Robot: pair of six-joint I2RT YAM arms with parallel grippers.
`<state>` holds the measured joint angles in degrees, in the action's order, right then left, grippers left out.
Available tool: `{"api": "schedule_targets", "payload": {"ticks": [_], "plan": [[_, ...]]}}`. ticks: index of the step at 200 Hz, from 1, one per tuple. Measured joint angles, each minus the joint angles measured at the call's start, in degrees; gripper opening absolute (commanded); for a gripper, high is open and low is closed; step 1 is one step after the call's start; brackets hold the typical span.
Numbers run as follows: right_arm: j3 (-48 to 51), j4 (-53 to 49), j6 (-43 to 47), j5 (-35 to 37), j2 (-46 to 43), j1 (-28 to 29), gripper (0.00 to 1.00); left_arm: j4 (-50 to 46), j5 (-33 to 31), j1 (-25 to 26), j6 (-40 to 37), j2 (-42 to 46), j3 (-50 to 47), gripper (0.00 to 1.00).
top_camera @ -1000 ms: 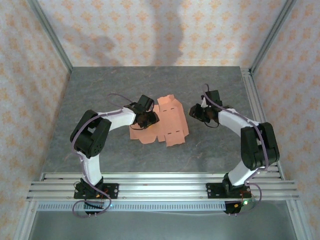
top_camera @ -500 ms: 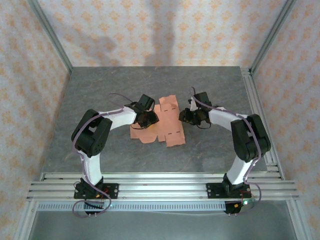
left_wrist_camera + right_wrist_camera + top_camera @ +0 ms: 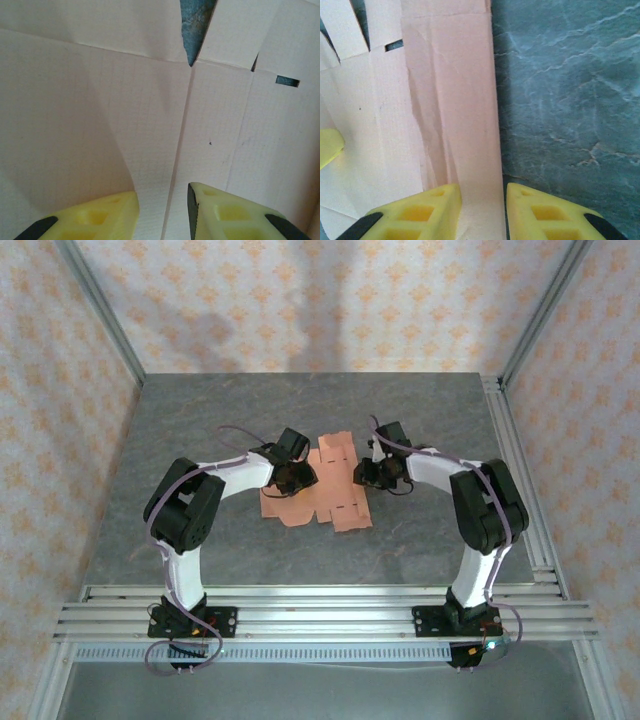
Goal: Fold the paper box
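The paper box (image 3: 328,486) is a salmon-orange die-cut sheet lying mostly flat mid-table. My left gripper (image 3: 297,478) rests on its left half; in the left wrist view the paper box (image 3: 100,110) spreads under the open gripper (image 3: 162,215), whose yellow fingers (image 3: 90,217) straddle a crease. My right gripper (image 3: 366,472) is at the sheet's right edge. In the right wrist view the right panel (image 3: 465,110) is creased and lifted, running down between the open gripper's (image 3: 482,212) fingers (image 3: 420,212), which stand apart on either side of it.
Grey marbled tabletop (image 3: 565,100) lies bare to the right of the sheet. Patterned walls enclose the table, with aluminium rails (image 3: 320,605) along the near edge. A tip of the left gripper's finger (image 3: 330,145) shows at the left of the right wrist view.
The right gripper has moved left up to the sheet's right edge, and that edge panel has shifted inward and lifted. The left arm has stayed in place.
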<state>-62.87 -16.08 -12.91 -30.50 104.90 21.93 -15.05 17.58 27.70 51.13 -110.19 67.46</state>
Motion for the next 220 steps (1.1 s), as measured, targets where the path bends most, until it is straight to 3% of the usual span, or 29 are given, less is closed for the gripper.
{"api": "schedule_targets", "payload": {"ticks": [77,132,155,220], "plan": [[-4.4,-6.9,3.5,5.8,2.2,1.8,0.3,-0.1,0.1,0.0,-0.1,-0.6,0.9,0.35],[-11.8,-14.4,5.3,23.2,6.4,9.4,0.24,-0.2,0.2,0.0,-0.2,-0.9,1.1,0.35],[-12.7,-15.6,5.5,27.2,7.2,10.9,0.23,-0.2,0.3,0.0,-0.2,-0.9,1.2,0.35],[-7.3,-11.3,5.6,27.5,-1.7,8.1,0.45,-0.2,0.4,0.0,-0.2,-1.0,1.4,0.35]]}}
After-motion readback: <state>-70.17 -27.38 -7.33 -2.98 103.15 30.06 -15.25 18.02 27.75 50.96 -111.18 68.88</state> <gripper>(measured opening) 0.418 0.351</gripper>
